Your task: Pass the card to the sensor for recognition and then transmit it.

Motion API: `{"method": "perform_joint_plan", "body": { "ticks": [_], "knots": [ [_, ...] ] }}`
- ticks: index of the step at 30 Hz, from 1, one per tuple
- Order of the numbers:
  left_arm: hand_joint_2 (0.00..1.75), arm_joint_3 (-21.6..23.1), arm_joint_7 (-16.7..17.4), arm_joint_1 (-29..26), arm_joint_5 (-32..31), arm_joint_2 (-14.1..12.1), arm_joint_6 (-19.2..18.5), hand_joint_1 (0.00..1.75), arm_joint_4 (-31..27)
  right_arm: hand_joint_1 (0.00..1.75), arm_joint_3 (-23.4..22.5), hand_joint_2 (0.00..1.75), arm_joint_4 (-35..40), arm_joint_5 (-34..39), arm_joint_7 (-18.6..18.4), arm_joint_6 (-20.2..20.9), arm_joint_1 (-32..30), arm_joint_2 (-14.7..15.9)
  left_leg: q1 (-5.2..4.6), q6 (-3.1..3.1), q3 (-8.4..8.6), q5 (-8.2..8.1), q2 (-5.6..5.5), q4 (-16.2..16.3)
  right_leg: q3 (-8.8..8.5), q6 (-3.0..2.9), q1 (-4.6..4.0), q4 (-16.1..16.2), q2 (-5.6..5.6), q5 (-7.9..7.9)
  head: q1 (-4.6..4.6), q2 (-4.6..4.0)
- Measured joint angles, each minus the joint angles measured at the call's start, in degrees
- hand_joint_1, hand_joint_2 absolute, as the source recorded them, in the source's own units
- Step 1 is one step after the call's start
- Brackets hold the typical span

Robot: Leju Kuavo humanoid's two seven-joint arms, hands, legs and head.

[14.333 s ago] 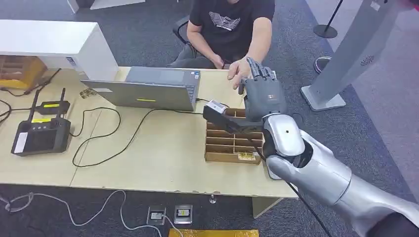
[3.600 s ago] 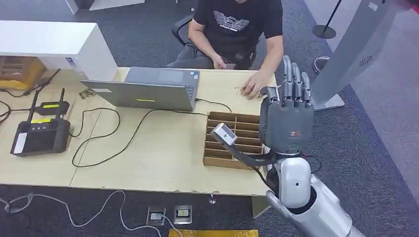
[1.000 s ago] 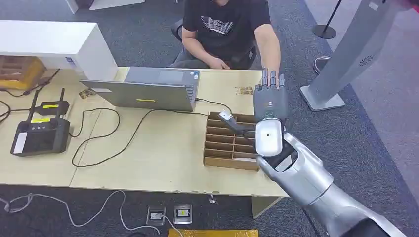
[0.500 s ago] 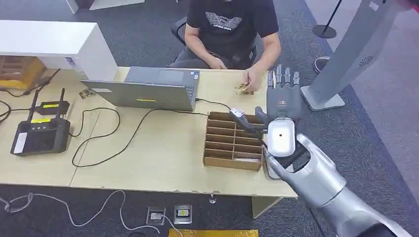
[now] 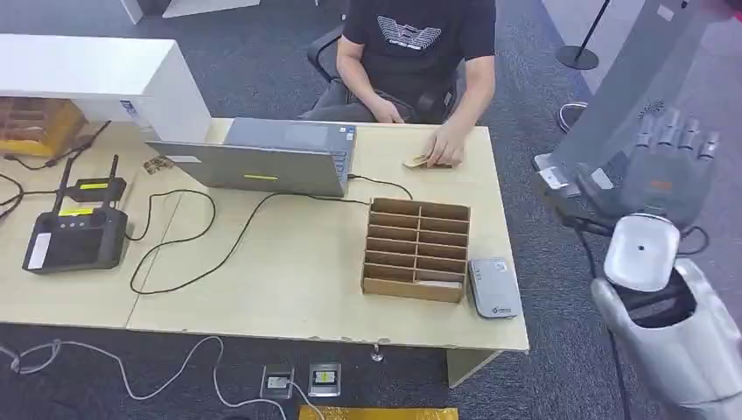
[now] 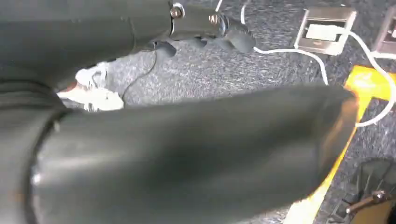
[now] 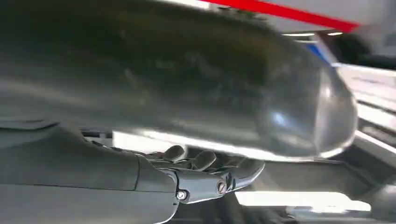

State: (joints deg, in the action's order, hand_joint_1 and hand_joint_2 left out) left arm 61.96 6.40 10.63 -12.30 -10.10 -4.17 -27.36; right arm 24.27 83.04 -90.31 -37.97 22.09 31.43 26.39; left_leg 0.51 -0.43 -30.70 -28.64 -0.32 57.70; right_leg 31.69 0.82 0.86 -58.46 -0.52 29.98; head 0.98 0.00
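Beyond table edge (image 5: 500, 229), right hand (image 5: 667, 175).

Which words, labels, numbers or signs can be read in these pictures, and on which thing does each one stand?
None can be read as text.
Person's black T-shirt: white logo with a line beneath, too small.
Laptop: yellow sticker and a small blue one, unreadable.
Grey card reader: small mark, too small.
Black controller: yellow and white labels, blurred.
Right robot hand: orange mark, blurred.
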Motion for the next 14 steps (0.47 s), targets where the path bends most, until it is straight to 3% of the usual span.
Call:
{"method": "perform_joint_plan", "body": {
  "ticks": [4, 6, 10, 12, 14],
  "knots": [
    [0.0, -1.0, 0.8, -2.4, 2.0, -0.4, 3.6, 0.0, 0.2, 0.0, -12.9, 0.0, 4.8, 0.7, 0.0, -4.6, -9.9, 1.9, 0.01, 0.03, -0.04, -0.09, 0.13, 0.0, 0.08, 0.01, -0.01, 0.0, 0.09, 0.01, 0.11, 0.0],
    [0.0, -1.2, 1.0, -3.2, 3.3, -0.5, 5.3, 0.0, 0.2, 0.0, -18.3, 0.0, 5.5, 4.8, 0.0, -9.4, -14.4, 2.4, 0.01, 0.03, -0.06, -0.1, 0.09, 0.0, 0.1, -0.02, 0.0, 0.0, 0.03, 0.04, 0.04, 0.0],
    [0.0, -1.5, 1.0, -5.0, 6.4, -0.4, 8.7, 0.0, 0.2, 0.0, -29.4, 0.0, 4.4, 23.7, 0.0, -28.2, -24.4, 2.1, 0.02, 0.06, -0.06, -0.14, 0.06, 0.0, 0.07, -0.01, -0.02, 0.1, 0.0, 0.12, 0.04, 0.0],
    [0.0, -1.6, 0.7, -6.0, 8.2, -0.3, 10.0, 0.0, 0.2, 0.0, -33.9, 0.0, 1.3, 37.1, 0.5, -41.1, -29.5, 1.0, 0.04, 0.06, -0.08, -0.16, 0.01, 0.0, 0.04, 0.02, -0.04, 0.1, -0.06, 0.16, 0.07, 0.0],
    [0.0, -1.6, 0.7, -6.8, 9.6, -0.1, 10.9, 0.0, 0.2, 0.0, -37.8, 0.0, -3.9, 50.3, 3.9, -50.0, -33.6, -0.9, 0.04, 0.03, -0.09, -0.2, -0.03, -0.1, 0.06, 0.02, -0.05, 0.1, -0.08, 0.18, 0.02, 0.0]
  ]
}}
